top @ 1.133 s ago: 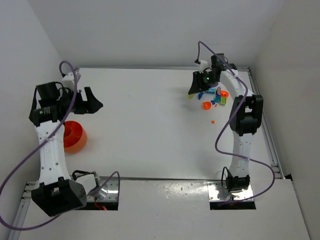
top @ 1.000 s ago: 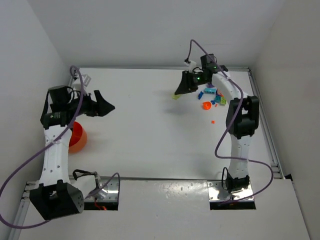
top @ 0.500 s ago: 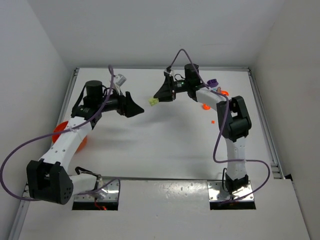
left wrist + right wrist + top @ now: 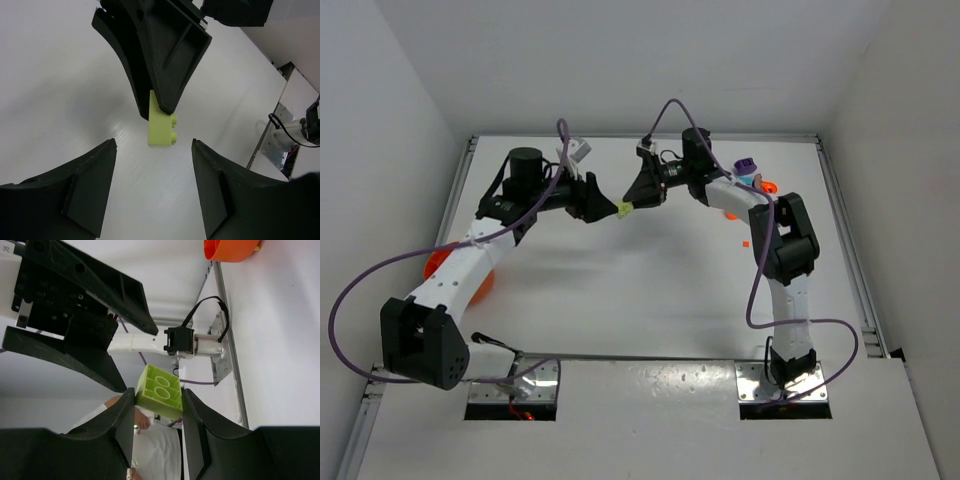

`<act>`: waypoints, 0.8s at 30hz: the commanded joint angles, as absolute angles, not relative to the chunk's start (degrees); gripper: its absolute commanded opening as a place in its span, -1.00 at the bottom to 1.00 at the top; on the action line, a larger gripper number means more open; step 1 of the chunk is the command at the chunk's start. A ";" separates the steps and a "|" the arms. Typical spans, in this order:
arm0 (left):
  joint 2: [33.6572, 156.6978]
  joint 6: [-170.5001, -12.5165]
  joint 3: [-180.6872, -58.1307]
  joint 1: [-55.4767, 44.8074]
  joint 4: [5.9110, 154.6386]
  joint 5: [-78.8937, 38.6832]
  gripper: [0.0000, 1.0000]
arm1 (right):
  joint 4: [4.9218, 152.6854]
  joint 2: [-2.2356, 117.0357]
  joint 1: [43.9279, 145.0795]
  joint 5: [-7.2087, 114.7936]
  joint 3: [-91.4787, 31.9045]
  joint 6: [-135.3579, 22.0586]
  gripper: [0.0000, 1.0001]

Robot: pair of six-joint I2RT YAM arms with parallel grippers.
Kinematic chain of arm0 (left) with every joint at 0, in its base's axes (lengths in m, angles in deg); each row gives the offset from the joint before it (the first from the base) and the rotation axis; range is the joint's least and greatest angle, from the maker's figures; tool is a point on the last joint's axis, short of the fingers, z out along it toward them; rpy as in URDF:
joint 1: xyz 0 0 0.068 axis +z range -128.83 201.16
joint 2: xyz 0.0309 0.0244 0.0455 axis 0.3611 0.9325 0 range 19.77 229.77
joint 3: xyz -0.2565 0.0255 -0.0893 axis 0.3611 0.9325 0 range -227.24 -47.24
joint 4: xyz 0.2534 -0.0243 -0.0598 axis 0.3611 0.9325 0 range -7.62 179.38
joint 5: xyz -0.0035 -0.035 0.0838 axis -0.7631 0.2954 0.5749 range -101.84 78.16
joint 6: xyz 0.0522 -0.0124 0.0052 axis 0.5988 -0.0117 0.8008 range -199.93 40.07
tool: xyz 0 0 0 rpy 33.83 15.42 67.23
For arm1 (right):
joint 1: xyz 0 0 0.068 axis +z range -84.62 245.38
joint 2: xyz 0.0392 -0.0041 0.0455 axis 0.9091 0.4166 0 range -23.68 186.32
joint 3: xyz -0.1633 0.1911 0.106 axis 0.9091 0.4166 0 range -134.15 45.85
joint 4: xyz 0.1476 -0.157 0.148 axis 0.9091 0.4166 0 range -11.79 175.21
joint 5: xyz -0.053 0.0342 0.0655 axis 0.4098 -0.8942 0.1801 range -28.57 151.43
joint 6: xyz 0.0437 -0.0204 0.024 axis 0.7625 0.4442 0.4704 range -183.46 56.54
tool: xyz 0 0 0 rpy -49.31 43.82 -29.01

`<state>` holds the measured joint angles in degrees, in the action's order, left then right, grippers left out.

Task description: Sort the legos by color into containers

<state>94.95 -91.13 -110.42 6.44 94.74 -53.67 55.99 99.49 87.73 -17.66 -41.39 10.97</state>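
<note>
My right gripper (image 4: 630, 200) is shut on a lime-green lego brick (image 4: 623, 209) and holds it above the middle back of the table. In the right wrist view the brick (image 4: 161, 396) sits clamped between my fingers (image 4: 125, 430), hollow underside showing. My left gripper (image 4: 603, 205) is open and faces the right one tip to tip. In the left wrist view the brick (image 4: 161, 122) hangs just beyond my open fingertips (image 4: 102, 165), in line with the gap. The orange bowl (image 4: 436, 264) sits at the left, partly hidden under the left arm.
Loose legos lie at the back right: a purple one (image 4: 747, 165), orange bits (image 4: 732, 212) and a tiny orange piece (image 4: 744, 242). White walls close the table on three sides. The left gripper's black fingers (image 4: 75, 280) take up the upper left of the right wrist view.
The right gripper carried the green brick leftward from the lego pile to the middle. The left gripper swung right from beside the bowl and now meets it.
</note>
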 commanded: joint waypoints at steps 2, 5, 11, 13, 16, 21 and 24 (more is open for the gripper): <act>95.97 -90.21 -113.59 5.35 92.84 -51.92 0.34 | 52.63 97.52 88.40 -20.13 -43.27 11.42 -0.94; 96.50 -90.21 -113.60 4.82 92.84 -51.92 0.34 | 52.63 97.52 88.93 -20.65 -43.80 11.42 -0.94; 97.03 -89.68 -113.60 3.50 93.36 -53.24 0.32 | 52.63 97.52 88.93 -20.66 -44.33 11.42 -0.94; 97.03 -89.08 -113.07 2.97 93.97 -53.24 0.25 | 52.63 97.52 88.93 -20.66 -44.33 11.42 -0.94; 97.03 -89.07 -112.54 2.44 93.98 -53.24 0.08 | 52.63 97.52 89.46 -20.66 -44.85 11.42 -0.94; 96.42 -89.07 -111.49 2.44 94.60 -52.71 -0.12 | 52.63 97.52 89.46 -20.66 -45.91 11.42 -0.94; 96.41 -89.07 -110.87 2.44 94.60 -51.40 -0.34 | 52.63 97.52 89.46 -20.66 -45.91 11.42 -0.94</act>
<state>97.40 -89.95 -111.49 2.93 95.35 -52.42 55.42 99.49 89.10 -19.47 -43.21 11.32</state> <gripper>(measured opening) 0.376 0.382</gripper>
